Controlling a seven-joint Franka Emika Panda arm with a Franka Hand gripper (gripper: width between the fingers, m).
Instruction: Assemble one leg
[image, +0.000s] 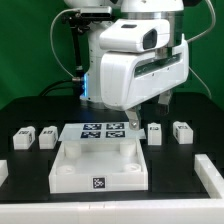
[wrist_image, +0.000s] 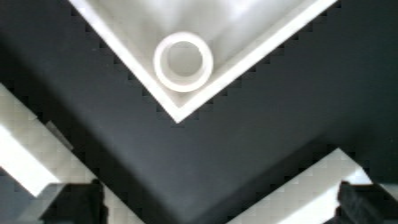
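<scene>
1. A large white panel (image: 100, 168) is seen lying flat at the front of the black table (image: 25, 195). A small tag is carried on its front edge.
2. Just behind the panel, the marker board (image: 103, 130) is laid flat. Its end at the exterior view's right is partly covered by the arm.
3. The middle of the scene is filled by the bulky white arm (image: 140, 60), and the table behind it is hidden.
4. The gripper (image: 130, 120) is held high, just off the panel's near corner at the exterior view's right. In the wrist view its fingers (wrist_image: 63, 205) are seen spread wide with nothing between them.
5. In the wrist view one panel corner is shown with its round socket (wrist_image: 182, 58).
6. The leg (image: 155, 132) is found on the table beyond the gripper, at the exterior view's right, untouched.
7. Its tagged face is turned up. Its long axis cannot be told at this size.
8. Three further legs (image: 182, 131) (image: 47, 137) (image: 22, 137) are set in the same row.
9. Cropped white parts (image: 210, 172) are seen at both side edges.
</scene>
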